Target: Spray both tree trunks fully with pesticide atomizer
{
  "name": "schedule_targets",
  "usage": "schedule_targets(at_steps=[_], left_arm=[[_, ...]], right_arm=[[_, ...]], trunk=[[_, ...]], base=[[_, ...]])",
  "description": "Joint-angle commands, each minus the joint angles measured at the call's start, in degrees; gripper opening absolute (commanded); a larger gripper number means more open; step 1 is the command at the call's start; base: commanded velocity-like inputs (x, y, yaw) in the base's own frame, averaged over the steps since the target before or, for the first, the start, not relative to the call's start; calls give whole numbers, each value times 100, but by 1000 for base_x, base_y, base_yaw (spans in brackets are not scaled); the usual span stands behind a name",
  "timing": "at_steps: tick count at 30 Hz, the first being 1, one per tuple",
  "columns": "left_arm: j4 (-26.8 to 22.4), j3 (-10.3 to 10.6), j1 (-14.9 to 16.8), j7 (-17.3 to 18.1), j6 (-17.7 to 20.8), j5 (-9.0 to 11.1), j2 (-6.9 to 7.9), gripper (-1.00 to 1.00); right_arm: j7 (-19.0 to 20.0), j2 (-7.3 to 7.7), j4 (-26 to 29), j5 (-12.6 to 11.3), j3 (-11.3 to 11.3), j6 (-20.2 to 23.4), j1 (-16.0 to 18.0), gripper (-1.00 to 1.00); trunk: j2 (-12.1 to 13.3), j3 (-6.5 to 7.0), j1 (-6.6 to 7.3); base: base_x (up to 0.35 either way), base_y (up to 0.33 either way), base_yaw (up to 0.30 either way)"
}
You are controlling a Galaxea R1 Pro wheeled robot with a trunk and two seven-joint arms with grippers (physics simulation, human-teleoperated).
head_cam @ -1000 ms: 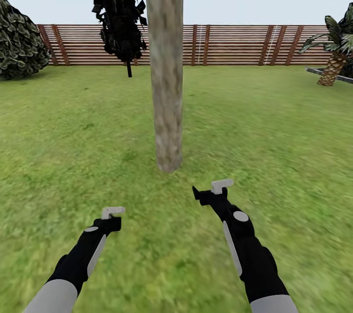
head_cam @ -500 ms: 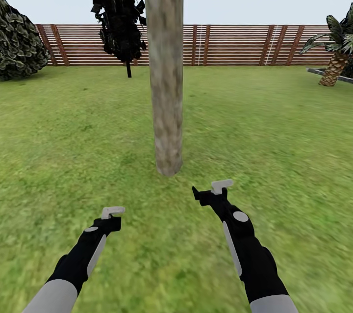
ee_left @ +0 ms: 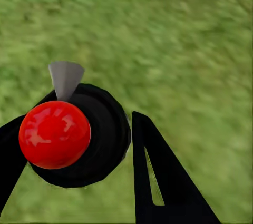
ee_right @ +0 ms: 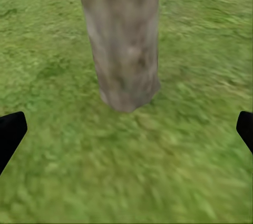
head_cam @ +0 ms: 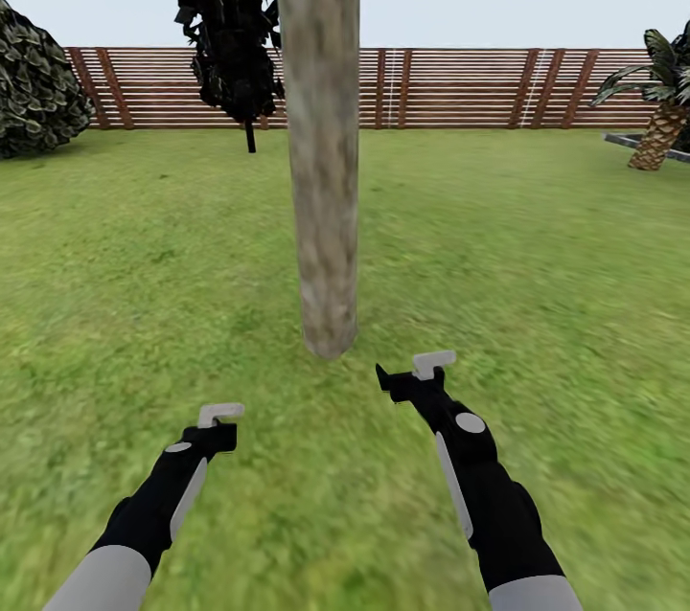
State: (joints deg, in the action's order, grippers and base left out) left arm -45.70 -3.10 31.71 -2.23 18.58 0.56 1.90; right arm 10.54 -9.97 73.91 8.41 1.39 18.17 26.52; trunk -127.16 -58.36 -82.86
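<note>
One thick grey-brown mottled tree trunk (head_cam: 323, 161) rises from the lawn (head_cam: 537, 266) straight ahead, its base (ee_right: 126, 87) just beyond my hands. My left gripper (head_cam: 220, 416) is low at the left. Its black fingers (ee_left: 158, 182) close around a dark round object with a red ball and a grey cone tip (ee_left: 66, 129), which I take for the pesticide atomizer seen end-on. My right gripper (head_cam: 433, 364) is open and empty, nearer the trunk base, with its fingertips (ee_right: 10, 132) spread wide. The second thick-trunked tree and any pesticide cloud are out of view.
A brown slat fence (head_cam: 460, 89) closes the far side of the lawn. A thin-trunked dark-leaved tree (head_cam: 230, 27) stands behind the trunk to the left, a leafy bush (head_cam: 34, 84) at far left, and a short palm (head_cam: 663, 113) at far right. Grass lies on both sides of the trunk.
The whole view has crept forward, so the trunk looks slightly larger and its base sits lower in the picture. Both arms keep the same pose.
</note>
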Motion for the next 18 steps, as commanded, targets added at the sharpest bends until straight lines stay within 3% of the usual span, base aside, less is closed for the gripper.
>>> schedule_targets(at_steps=[1, 11, 17, 18], left_arm=[[-10, 3, 1, -14, 32, 5, 0, -100], [-10, 3, 1, -17, 29, 5, -1, -100], [27, 11, -7, 31, -36, -6, 41, -100], [30, 29, -43, 326, -67, -75, 90, -100]], right_arm=[[36, -3, 8, 60, -7, 28, 2, 100], [36, -3, 4, 63, -7, 28, 2, 100], [92, -3, 35, 63, 23, 35, 2, 100], [254, -3, 37, 73, 25, 42, 2, 100]], trunk=[[-2, -5, -3], [-2, -5, -3], [-2, -5, -3], [-2, -5, -3]], base=[[336, 0, 0], [336, 0, 0], [80, 0, 0], [8, 0, 0]])
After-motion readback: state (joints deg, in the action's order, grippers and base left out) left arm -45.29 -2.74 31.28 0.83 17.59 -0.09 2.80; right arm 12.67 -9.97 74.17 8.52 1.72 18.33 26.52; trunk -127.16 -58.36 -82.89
